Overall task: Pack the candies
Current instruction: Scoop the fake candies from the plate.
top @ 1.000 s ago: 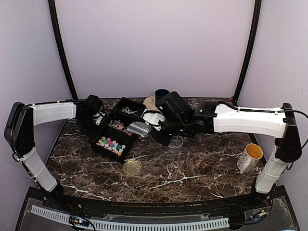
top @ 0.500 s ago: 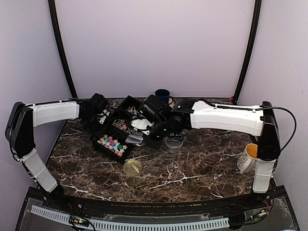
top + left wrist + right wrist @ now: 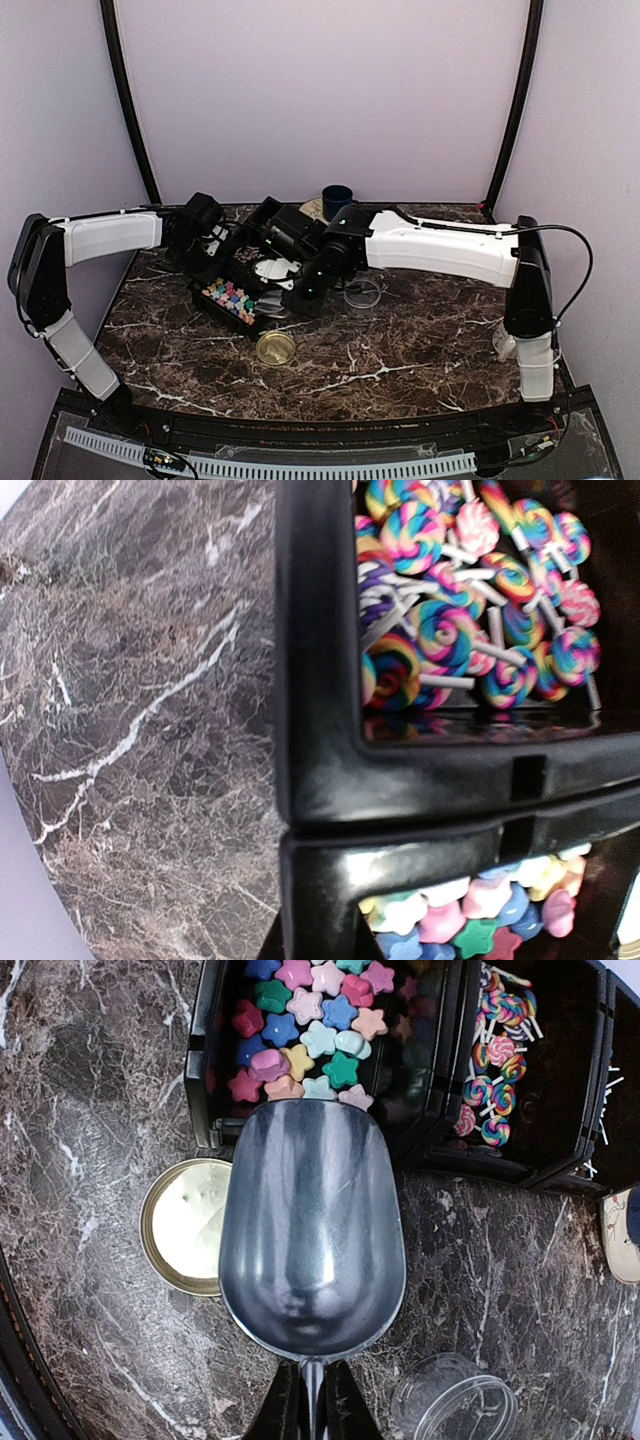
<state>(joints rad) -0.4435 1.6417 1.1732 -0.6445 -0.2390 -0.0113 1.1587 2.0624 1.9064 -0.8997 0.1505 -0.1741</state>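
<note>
The candies lie in a black three-part tray point(image 3: 262, 318). Pastel star pieces point(image 3: 305, 1020) fill the near compartment and swirl lollipops point(image 3: 495, 1070) the middle one. Both also show in the left wrist view, the lollipops point(image 3: 470, 590) above the stars point(image 3: 480, 920). My right gripper point(image 3: 312, 1385) is shut on the handle of an empty metal scoop point(image 3: 310, 1230). The scoop's lip reaches just over the near wall of the star compartment. My left gripper point(image 3: 320, 948) is at the tray's left wall point(image 3: 320, 780), its dark fingertips on either side of that wall.
A gold lid point(image 3: 185, 1225) lies on the marble just in front of the scoop, also seen from above point(image 3: 275, 347). A small clear round jar point(image 3: 455, 1405) stands open to the scoop's right point(image 3: 362, 293). A dark blue cup point(image 3: 337, 197) stands at the back.
My right arm has moved a little left and down, lowering the scoop toward the star compartment. The left arm has barely moved.
</note>
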